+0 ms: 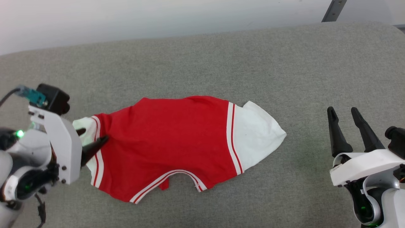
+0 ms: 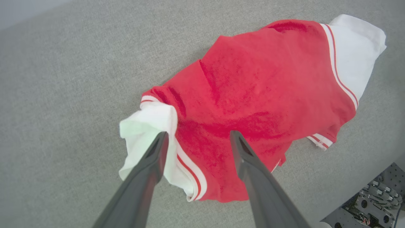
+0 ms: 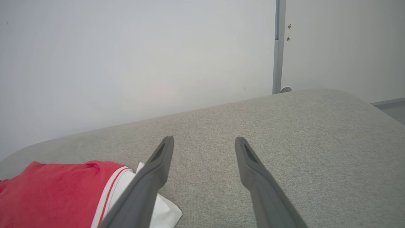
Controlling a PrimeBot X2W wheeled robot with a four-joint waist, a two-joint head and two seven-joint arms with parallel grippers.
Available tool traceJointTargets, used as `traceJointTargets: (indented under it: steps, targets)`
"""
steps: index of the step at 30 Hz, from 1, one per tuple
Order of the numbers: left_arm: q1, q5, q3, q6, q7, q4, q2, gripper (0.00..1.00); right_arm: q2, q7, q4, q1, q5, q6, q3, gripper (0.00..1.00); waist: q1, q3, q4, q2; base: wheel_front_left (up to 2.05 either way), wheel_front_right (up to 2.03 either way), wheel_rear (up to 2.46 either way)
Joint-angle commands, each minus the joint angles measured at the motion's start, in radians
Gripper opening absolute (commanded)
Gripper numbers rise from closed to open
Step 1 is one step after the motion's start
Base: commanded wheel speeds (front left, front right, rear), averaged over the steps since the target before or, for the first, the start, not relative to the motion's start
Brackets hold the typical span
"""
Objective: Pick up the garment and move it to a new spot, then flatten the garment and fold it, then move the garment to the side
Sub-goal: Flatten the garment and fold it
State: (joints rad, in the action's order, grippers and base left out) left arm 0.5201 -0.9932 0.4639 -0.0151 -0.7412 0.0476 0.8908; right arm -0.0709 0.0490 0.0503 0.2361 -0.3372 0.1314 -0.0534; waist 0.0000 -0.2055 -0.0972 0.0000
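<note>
The garment (image 1: 171, 142) lies rumpled on the grey worktop (image 1: 221, 63), with the left gripper (image 2: 198, 134) over its bunched white sleeve (image 2: 145, 126), fingers spread and gripping nothing, and the right gripper (image 1: 342, 110) well apart from the far sleeve (image 1: 256, 133), fingers open too. Flattening looks to be the step in hand: each gripper would do best to pinch only a sleeve's outer edge and draw outward, low and slow, so the red body spreads without dragging
</note>
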Motion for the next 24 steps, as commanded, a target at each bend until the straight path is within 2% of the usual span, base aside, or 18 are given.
traceJointTargets:
  steps: [1,4,7,11,14,16,20,24]
  targets:
    - [-0.021,-0.011,-0.004,-0.016,-0.007,0.004,0.003,1.0,-0.005,0.001,-0.002,-0.01,0.001,-0.001,0.001,1.0,0.0,0.002,0.002,0.0,0.0,0.0,0.0]
    - [-0.061,-0.023,0.0,-0.054,-0.038,0.012,0.023,1.0,-0.007,0.005,-0.003,-0.014,0.002,-0.001,0.0,1.0,0.0,0.003,0.005,0.0,0.0,0.0,0.0]
    - [-0.086,-0.038,-0.014,-0.082,-0.026,-0.006,0.018,1.0,-0.009,0.011,-0.006,-0.015,0.004,-0.001,0.001,1.0,0.0,0.001,0.007,0.0,0.0,0.0,0.0]
    - [-0.112,-0.029,-0.025,-0.113,-0.011,-0.059,0.029,1.0,-0.012,0.016,-0.012,-0.011,0.004,-0.001,0.004,1.0,0.0,-0.008,0.007,0.0,0.0,0.0,0.0]
    - [-0.127,-0.021,-0.031,-0.117,0.011,-0.121,0.038,1.0,-0.013,0.019,-0.018,-0.009,0.007,-0.001,0.003,1.0,0.0,-0.017,0.005,0.0,0.0,0.0,0.0]
    - [-0.127,-0.023,-0.042,-0.105,0.045,-0.167,0.029,1.0,-0.014,0.022,-0.022,-0.007,0.007,-0.001,0.001,1.0,0.0,-0.024,0.004,0.0,0.0,0.0,0.0]
    - [-0.101,0.0,-0.05,-0.038,0.128,-0.275,0.024,1.0,-0.02,0.029,-0.031,0.002,0.013,-0.001,-0.003,1.0,0.0,-0.043,0.002,0.0,0.0,0.0,0.0]
    - [-0.054,0.012,-0.052,0.022,0.191,-0.372,-0.004,1.0,-0.026,0.036,-0.047,0.011,0.017,-0.001,-0.007,1.0,0.0,-0.066,0.001,0.0,0.0,0.0,0.0]
